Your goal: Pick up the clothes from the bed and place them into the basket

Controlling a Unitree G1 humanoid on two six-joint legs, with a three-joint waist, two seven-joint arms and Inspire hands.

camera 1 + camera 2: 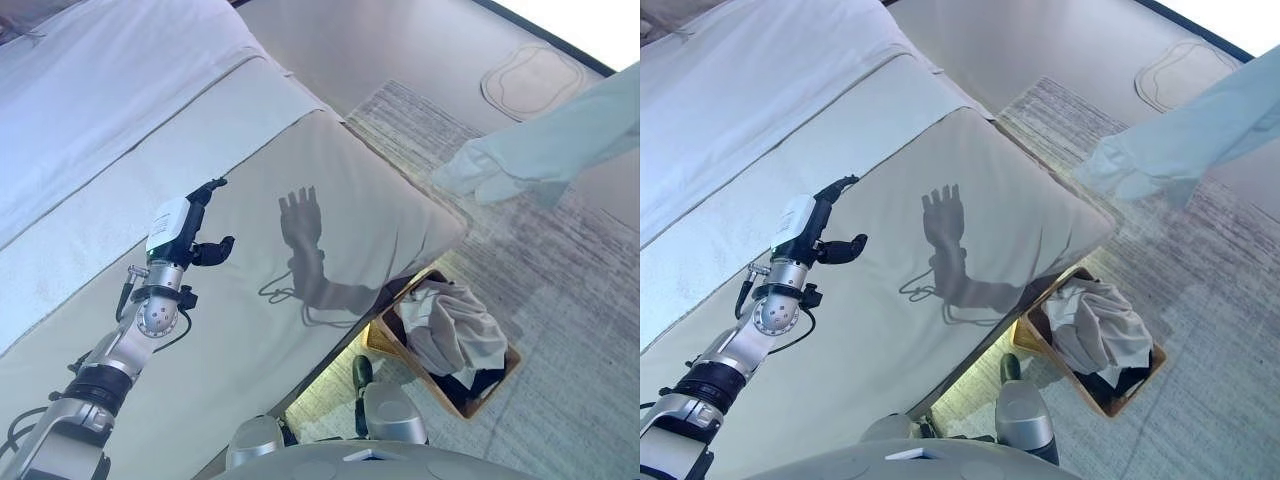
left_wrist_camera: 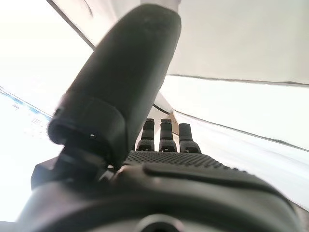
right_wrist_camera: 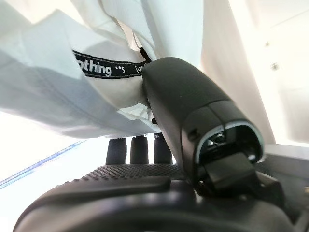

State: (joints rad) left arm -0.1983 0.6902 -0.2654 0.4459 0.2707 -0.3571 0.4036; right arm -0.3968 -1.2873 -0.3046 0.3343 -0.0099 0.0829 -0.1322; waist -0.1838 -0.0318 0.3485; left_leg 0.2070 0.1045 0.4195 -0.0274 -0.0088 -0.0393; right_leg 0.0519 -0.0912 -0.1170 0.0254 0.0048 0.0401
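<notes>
A pale garment [image 1: 560,140] is seen hanging in the air at the upper right, above the rug [image 1: 590,260] and the floor beside the bed [image 1: 330,190]. In the right wrist view, the right robot hand [image 3: 159,159] is shown clamped on this white cloth, with the thumb pressed against the fabric near a black neck label and the fingers [image 3: 137,149] lying under the folds. The right robot hand itself is out of frame in the head views.

The left robot hand [image 1: 200,225] is held over the grey bedcover, clear of it, with nothing in its grasp; its fingers [image 2: 164,133] are seen straight and apart from the thumb in the left wrist view. Its shadow is cast on the cover to its right.

A wooden basket [image 1: 505,385] stands on the rug just beside the corner of the bed. It is already filled with clothes [image 1: 455,330]: a light grey-white piece is heaped on top, and something dark is seen beneath it at the near end. The held garment is well apart from the basket, higher and farther away in the views.
</notes>
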